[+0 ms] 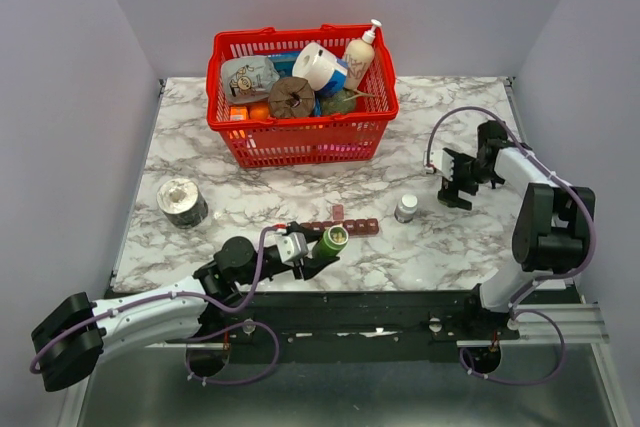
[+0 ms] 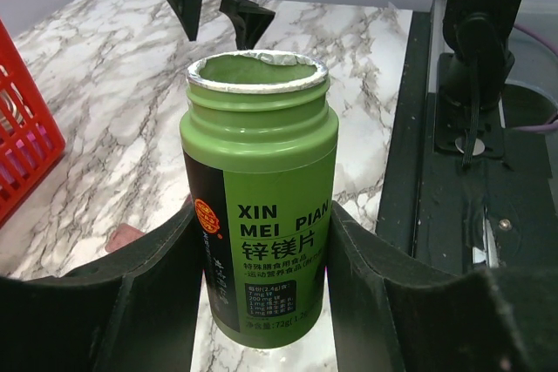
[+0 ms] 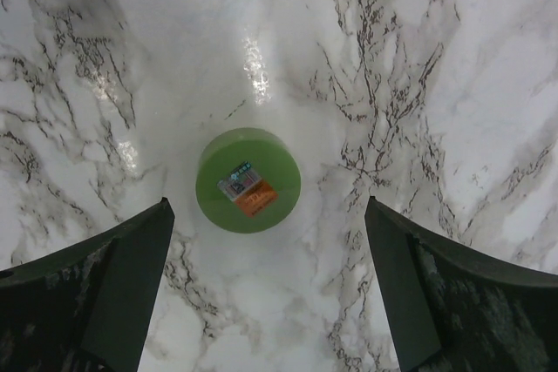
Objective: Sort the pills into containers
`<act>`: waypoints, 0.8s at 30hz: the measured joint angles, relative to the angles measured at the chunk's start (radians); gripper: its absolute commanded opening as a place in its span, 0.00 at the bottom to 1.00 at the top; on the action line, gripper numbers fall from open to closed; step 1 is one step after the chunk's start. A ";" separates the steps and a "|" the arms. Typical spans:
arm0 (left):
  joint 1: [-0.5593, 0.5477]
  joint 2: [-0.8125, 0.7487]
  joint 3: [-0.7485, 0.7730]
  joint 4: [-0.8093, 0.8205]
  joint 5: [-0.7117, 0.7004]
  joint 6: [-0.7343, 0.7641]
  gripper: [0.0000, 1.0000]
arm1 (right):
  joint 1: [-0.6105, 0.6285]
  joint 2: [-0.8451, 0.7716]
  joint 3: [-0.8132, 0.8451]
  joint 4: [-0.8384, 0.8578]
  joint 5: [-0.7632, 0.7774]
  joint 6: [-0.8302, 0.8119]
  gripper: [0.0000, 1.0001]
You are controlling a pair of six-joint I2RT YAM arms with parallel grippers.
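Note:
The containers are a narrow dark red-brown strip point(image 1: 345, 227) near the table's front middle, with one lid standing open. My left gripper point(image 1: 322, 247) is shut on a small green bottle point(image 1: 332, 241) just in front of the strip. In the left wrist view the bottle point(image 2: 260, 189) stands upright between the fingers point(image 2: 139, 302), capless, with torn foil round its rim. My right gripper point(image 1: 455, 185) is open at the right. In the right wrist view it point(image 3: 270, 302) hovers over the round green cap point(image 3: 248, 180) lying on the marble. No loose pills show.
A tiny clear bottle with a grey-white cap point(image 1: 406, 208) stands right of the strip. A red basket point(image 1: 300, 142) full of household items sits at the back. A foil-wrapped round object point(image 1: 182, 201) lies at the left. The table's black front rail point(image 1: 400, 307) runs below.

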 measured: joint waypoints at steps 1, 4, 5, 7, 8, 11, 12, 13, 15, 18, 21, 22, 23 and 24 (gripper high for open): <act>0.000 -0.002 -0.006 0.000 0.000 0.000 0.00 | 0.006 0.007 0.000 0.007 0.003 0.011 1.00; 0.003 -0.006 -0.014 -0.002 0.000 0.002 0.00 | 0.022 0.031 0.000 0.029 0.013 0.049 1.00; 0.004 -0.008 -0.014 -0.001 0.000 0.003 0.00 | 0.026 0.041 0.000 0.034 0.015 0.060 0.99; 0.005 -0.014 -0.014 -0.001 0.000 0.003 0.00 | 0.030 0.059 0.000 0.036 0.023 0.074 0.96; 0.005 -0.018 -0.014 -0.001 0.000 0.003 0.00 | 0.031 0.070 0.000 0.037 0.028 0.085 0.93; 0.005 -0.027 -0.014 -0.001 0.000 0.003 0.00 | 0.031 0.083 0.003 0.038 0.035 0.103 0.88; 0.006 -0.030 -0.014 -0.001 0.000 0.003 0.00 | 0.031 0.084 0.003 0.039 0.037 0.113 0.85; 0.006 -0.031 -0.014 -0.001 0.000 0.003 0.00 | 0.031 0.084 0.003 0.038 0.038 0.115 0.83; 0.006 -0.034 -0.014 -0.001 0.000 0.003 0.00 | 0.032 0.084 0.003 0.038 0.041 0.124 0.76; 0.006 -0.035 -0.014 -0.002 0.000 0.003 0.00 | 0.032 0.084 0.002 0.040 0.041 0.135 0.57; 0.006 -0.036 -0.014 -0.002 0.000 0.003 0.00 | 0.032 0.084 -0.001 0.045 0.041 0.149 0.30; 0.006 -0.036 -0.014 -0.002 0.000 0.003 0.00 | 0.032 0.082 -0.001 0.048 0.042 0.156 0.27; 0.006 -0.036 -0.014 -0.005 0.000 0.003 0.00 | 0.032 0.079 -0.001 0.048 0.042 0.165 0.26; 0.006 -0.036 -0.014 -0.008 0.000 0.003 0.00 | 0.032 0.076 -0.001 0.047 0.041 0.175 0.24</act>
